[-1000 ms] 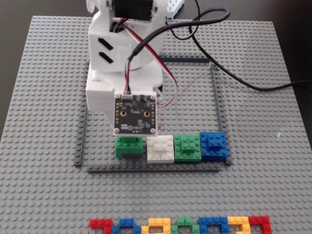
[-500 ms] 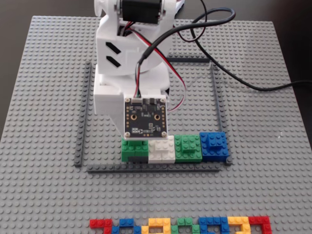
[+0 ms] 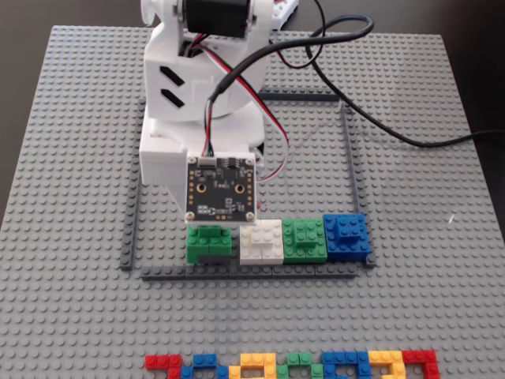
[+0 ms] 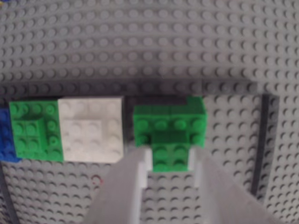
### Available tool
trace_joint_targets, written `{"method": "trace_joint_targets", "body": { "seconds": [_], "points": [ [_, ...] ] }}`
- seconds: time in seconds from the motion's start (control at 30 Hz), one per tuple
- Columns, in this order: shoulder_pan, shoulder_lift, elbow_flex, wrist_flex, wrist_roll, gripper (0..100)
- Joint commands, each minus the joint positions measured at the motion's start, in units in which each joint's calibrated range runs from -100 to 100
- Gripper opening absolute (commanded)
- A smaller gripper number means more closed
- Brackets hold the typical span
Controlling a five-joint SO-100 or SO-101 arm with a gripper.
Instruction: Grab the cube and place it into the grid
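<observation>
With fingers flanking small raised brick, gripper [image 4: 170, 163] grips cube [image 4: 170, 125] at lower centre of wrist view. Cube inside grid [image 3: 349, 158], lower-left part of fixed view, near bottom strip, narrow gap to white cube [image 3: 260, 242]. All-green cube [image 3: 304, 239], blue cube [image 3: 346, 235] continue row rightward.

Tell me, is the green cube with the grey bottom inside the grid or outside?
Inside. In the fixed view the cube sits within the grid, just above its near strip, left of the white cube.
</observation>
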Motion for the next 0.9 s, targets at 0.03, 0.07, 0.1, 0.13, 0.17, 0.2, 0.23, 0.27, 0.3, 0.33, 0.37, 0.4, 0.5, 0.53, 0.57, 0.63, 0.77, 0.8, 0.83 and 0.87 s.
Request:
{"method": "trace_joint_targets", "body": {
  "seconds": [0.03, 0.07, 0.1, 0.13, 0.17, 0.2, 0.23, 0.27, 0.3, 0.33, 0.37, 0.4, 0.5, 0.53, 0.57, 0.63, 0.77, 0.8, 0.83, 0.87],
  "points": [
    [0.2, -1.3, -2.6, -0.3, 0.3, 5],
    [0.1, -1.4, -2.5, -0.3, 0.2, 5],
    [0.1, -1.4, -2.4, -0.2, 0.2, 5],
    [0.1, -1.5, -2.3, -0.2, 0.1, 5],
    [0.0, -1.5, -2.3, -0.2, 0.1, 5],
    [0.0, -1.6, -2.3, -0.2, 0.1, 5],
    [-0.1, -1.6, -2.3, -0.2, 0.0, 5],
    [-0.1, -1.6, -2.3, -0.2, 0.0, 5],
    [-0.2, -1.6, -2.2, -0.3, 0.0, 5],
    [-0.3, -1.6, -2.2, -0.3, 0.0, 5],
    [-0.4, -1.6, -2.2, -0.3, -0.1, 5],
    [-0.4, -1.5, -2.2, -0.3, -0.1, 5],
    [-0.5, -1.5, -2.2, -0.3, -0.2, 5],
    [-0.6, -1.5, -2.2, -0.3, -0.2, 5],
    [-0.7, -1.4, -2.2, -0.3, -0.2, 5],
    [-0.7, -1.3, -2.2, -0.3, -0.3, 5],
    [-0.7, -1.3, -2.3, -0.4, -0.3, 5],
    [-0.7, -1.2, -2.3, -0.4, -0.3, 5],
    [-0.7, -1.2, -2.3, -0.4, -0.3, 5],
    [-0.7, -1.1, -2.3, -0.4, -0.3, 5]
  ]
}}
